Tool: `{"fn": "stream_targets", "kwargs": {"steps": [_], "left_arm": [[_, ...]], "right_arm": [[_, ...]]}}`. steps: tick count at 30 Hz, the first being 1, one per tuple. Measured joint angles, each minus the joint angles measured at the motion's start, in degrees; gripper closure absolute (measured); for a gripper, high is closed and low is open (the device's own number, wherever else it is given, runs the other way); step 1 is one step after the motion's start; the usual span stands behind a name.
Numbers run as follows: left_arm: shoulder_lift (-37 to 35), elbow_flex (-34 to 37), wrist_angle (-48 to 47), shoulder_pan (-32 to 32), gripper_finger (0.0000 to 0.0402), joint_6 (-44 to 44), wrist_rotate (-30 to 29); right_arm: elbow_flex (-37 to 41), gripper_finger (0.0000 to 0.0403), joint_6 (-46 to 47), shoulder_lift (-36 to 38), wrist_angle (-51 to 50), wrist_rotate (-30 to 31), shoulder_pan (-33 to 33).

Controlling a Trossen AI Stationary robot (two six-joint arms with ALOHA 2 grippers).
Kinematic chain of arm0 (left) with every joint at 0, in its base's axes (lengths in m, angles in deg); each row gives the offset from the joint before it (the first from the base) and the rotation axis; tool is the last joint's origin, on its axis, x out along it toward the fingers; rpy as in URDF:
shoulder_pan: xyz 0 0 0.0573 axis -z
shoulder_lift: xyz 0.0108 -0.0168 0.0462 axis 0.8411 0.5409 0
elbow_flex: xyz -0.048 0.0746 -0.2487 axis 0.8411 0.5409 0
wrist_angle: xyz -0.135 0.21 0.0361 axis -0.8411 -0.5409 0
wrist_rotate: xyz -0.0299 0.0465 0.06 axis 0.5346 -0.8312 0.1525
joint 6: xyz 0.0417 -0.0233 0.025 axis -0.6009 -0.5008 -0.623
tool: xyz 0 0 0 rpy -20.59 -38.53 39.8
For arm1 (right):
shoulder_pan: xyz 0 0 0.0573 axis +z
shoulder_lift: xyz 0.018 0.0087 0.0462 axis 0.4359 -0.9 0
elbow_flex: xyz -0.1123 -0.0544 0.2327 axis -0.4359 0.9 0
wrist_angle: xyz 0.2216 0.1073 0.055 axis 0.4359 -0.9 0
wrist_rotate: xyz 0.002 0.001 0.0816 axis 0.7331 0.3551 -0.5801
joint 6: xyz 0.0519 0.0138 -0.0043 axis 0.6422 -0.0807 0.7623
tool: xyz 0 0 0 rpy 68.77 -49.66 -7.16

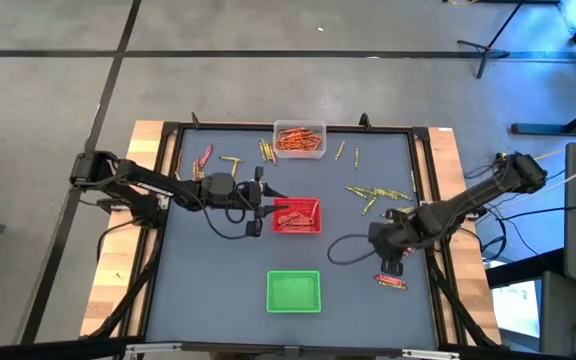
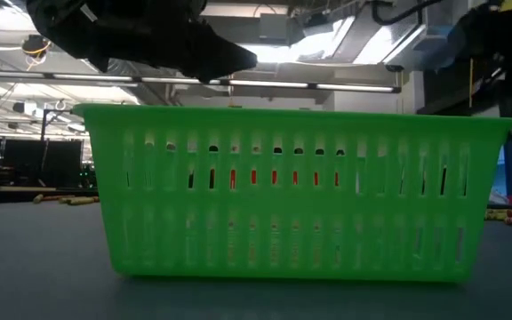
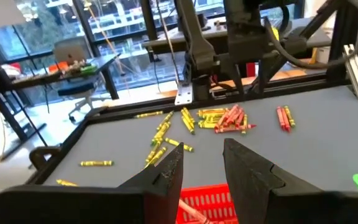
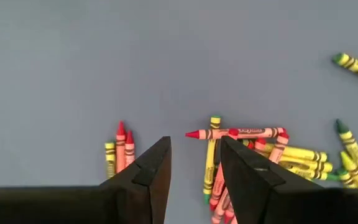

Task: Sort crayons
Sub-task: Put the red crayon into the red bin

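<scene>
Left gripper (image 1: 265, 207) sits over the left rim of the red tray (image 1: 308, 226), just left of the table's middle; in its wrist view the two fingers (image 3: 166, 174) stand a little apart with a visible gap, nothing seen between them, the red tray's wall directly below. Table (image 1: 218, 290) is a dark grey surface in a black frame. Near the far-left corner: a couple of red crayons (image 1: 206, 155) and several yellow ones (image 1: 232, 161) lying loose. Along the far edge, centre: a clear tray (image 1: 300, 151) packed with orange crayons (image 1: 298, 137), with a few yellow-green crayons (image 1: 266, 151) just beside its left wall. The red tray holds several red crayons (image 1: 290, 217). Green tray (image 1: 294, 291) sits near the front edge, centre; its slotted wall fills the low view (image 2: 292, 196). Right half of the table: a scatter of yellow-green crayons (image 1: 376, 192) toward the right edge, two more (image 1: 341, 150) nearer the far edge. Right gripper (image 1: 392, 262) hangs low near the right edge, fingers (image 4: 151, 171) spread with empty grey surface between them, pinching nothing; a mixed red and yellow bunch (image 4: 247, 146) lies just beside one finger, a small trio (image 4: 120, 149) beside the other. A few red crayons (image 1: 390, 282) lie just in front of it.
</scene>
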Motion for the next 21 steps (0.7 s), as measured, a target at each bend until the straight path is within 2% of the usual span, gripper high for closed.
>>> {"fn": "stream_targets", "kwargs": {"steps": [8,21], "left_arm": [[0.00,0.00,0.15,0.02,0.0302,-1.70,-0.02],[0.00,0.00,0.07,0.02,0.0302,-1.25,-0.24]], "right_arm": [[0.00,0.0265,-7.29,-7.50,-0.49,4.08,4.12],[0.00,0.0265,-18.32,-20.49,0.35,6.31,4.49]]}}
